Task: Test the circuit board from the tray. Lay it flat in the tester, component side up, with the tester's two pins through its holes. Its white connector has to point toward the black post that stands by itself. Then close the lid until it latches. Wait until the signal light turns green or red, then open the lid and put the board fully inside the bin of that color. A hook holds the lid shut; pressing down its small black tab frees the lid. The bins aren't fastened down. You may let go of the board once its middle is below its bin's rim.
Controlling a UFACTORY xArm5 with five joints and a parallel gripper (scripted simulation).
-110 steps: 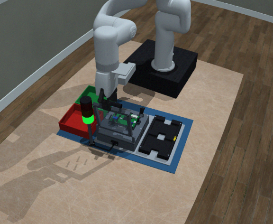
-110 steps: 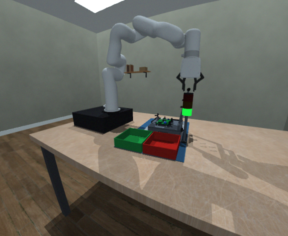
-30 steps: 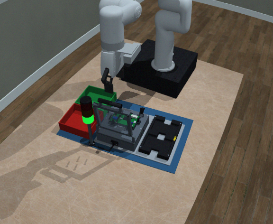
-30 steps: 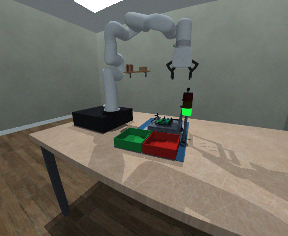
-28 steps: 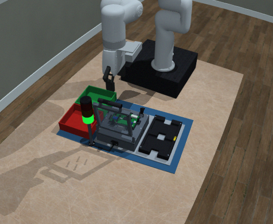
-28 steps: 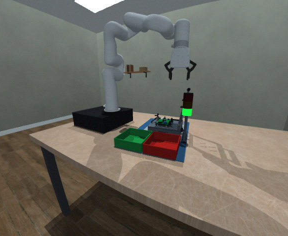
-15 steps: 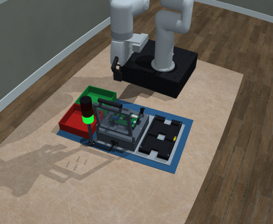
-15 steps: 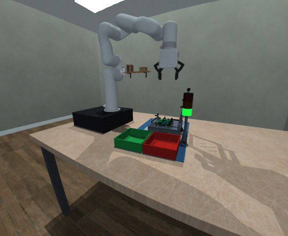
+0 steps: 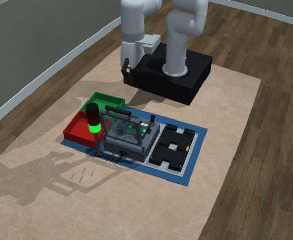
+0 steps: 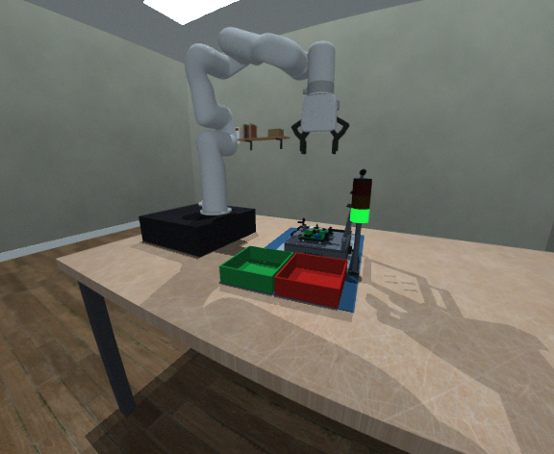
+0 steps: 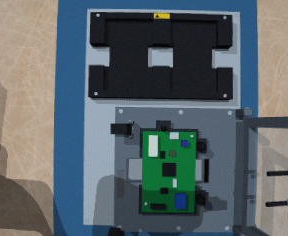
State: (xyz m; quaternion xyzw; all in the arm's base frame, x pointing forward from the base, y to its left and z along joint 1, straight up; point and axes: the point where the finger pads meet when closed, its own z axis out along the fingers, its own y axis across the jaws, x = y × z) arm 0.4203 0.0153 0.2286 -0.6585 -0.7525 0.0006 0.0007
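The green circuit board (image 9: 130,126) (image 10: 314,233) (image 11: 168,172) lies flat in the grey tester (image 9: 131,150) (image 11: 217,127), component side up. Its white connector (image 11: 153,146) is on the side toward the lone black post (image 9: 152,118) (image 11: 119,129). The tester's lid (image 9: 117,110) (image 11: 247,165) stands open. The signal light (image 9: 94,127) (image 10: 360,214) glows green. The green bin (image 9: 110,95) (image 10: 245,279) and the red bin (image 9: 77,136) (image 10: 307,290) stand empty beside the tester. My gripper (image 9: 127,69) (image 10: 317,141) is open and empty, high above the tester. Its fingers do not show in the wrist view.
The black tray (image 9: 172,152) (image 11: 132,75) lies empty next to the tester on the blue mat (image 9: 201,133) (image 11: 69,100). The arm's black base (image 9: 172,77) (image 10: 194,229) sits behind the bins. The signal light's pole rises beside the tester.
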